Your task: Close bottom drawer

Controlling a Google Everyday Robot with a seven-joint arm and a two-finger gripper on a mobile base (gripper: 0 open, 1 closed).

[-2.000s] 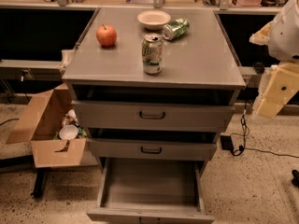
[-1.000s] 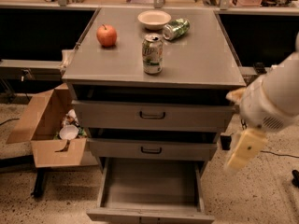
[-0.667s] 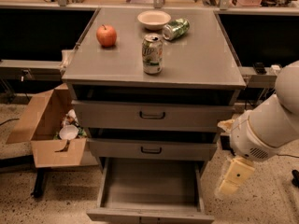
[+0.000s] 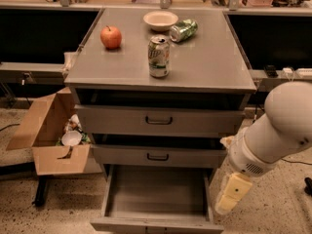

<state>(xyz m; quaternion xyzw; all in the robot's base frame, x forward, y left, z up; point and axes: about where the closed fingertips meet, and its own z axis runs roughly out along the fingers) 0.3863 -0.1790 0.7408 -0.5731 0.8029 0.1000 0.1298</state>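
Note:
The bottom drawer (image 4: 156,191) of the grey cabinet is pulled far out, showing a wide, shallow, bare grey tray. Its slim front panel (image 4: 156,225) lies at the lower edge of the view. My gripper (image 4: 231,195), cream-coloured at the end of a thick white arm (image 4: 278,130), hangs low just right of the drawer's right side wall, close to its front corner and apart from it. It holds nothing that I can see.
The middle drawer (image 4: 158,155) and top drawer (image 4: 158,119) stand slightly out. On the cabinet top (image 4: 214,62) are an apple (image 4: 111,37), an upright can (image 4: 159,56), a bowl (image 4: 160,19) and a lying green can (image 4: 183,29). A cardboard box (image 4: 48,130) sits at the left.
My arm has swung down and left from the upper right, bringing the gripper from cabinet-top height to beside the open bottom drawer. The drawers have not moved.

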